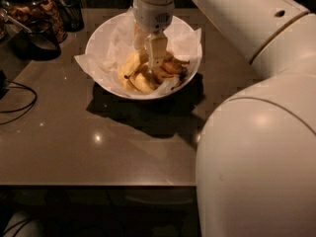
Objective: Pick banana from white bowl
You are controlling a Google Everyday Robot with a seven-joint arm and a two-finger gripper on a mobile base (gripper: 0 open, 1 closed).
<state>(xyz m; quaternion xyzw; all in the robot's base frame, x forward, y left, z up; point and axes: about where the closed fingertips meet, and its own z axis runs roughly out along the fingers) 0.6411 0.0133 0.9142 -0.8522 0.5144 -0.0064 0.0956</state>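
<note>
The white bowl [101,38] stands on the dark table, lined with crinkled white paper [185,36]. In it lie a brighter pale-yellow banana [132,65] on the left and the dull brownish-yellow banana [170,69] on the right, partly under my arm. My gripper [155,58] reaches straight down into the bowl from the white wrist [153,11]. It sits between the two bananas, at or just above them. Whether it touches either one I cannot tell.
Dark glass jars [37,11] with snacks and a dark scoop [34,38] stand at the back left. A black cable [19,105] lies at the left edge. My large white arm [256,147] fills the right side. The table's front edge [98,184] runs below.
</note>
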